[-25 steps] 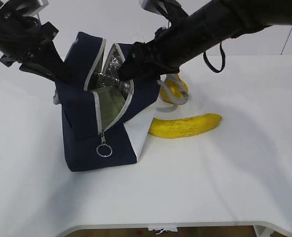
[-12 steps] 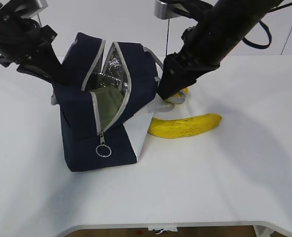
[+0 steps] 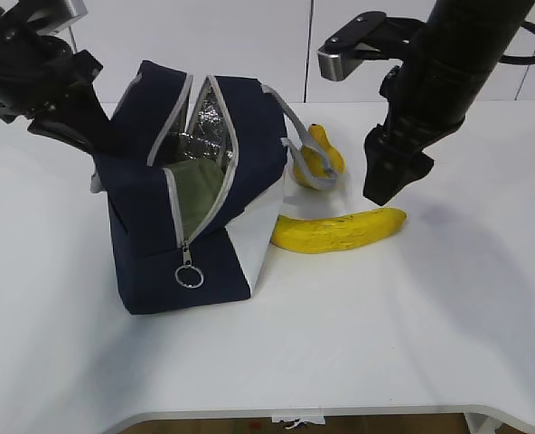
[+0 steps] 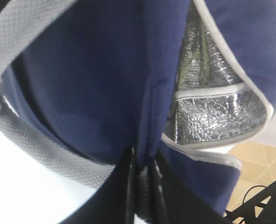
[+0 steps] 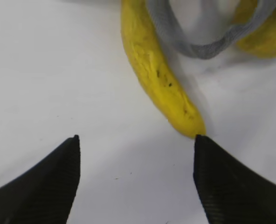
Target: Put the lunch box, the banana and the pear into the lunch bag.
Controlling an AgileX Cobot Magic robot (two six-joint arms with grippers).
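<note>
The navy lunch bag (image 3: 150, 244) stands on the white table, its top unzipped and the silver lining (image 3: 211, 122) showing. The sage-green lid of the lunch box (image 3: 195, 188) shows inside the opening. My left gripper (image 4: 145, 179) is shut on a fold of the bag's navy fabric (image 4: 105, 74) at its far left side (image 3: 100, 136). The banana (image 3: 338, 230) lies right of the bag. The pear (image 3: 320, 154) sits behind it, under a grey handle loop (image 3: 296, 152). My right gripper (image 5: 135, 140) is open and empty, above the banana's tip (image 5: 187, 123), and hangs over the table (image 3: 387, 181).
The bag's ring pull (image 3: 191, 276) hangs at its front. The grey handle (image 5: 198, 44) lies across the pear. The table's front edge (image 3: 340, 411) runs below, with bare white table (image 3: 448, 298) to the right.
My right gripper has come out of the bag's opening and swung right, over the banana's right end. The lunch box stays in the bag. The left gripper keeps its hold.
</note>
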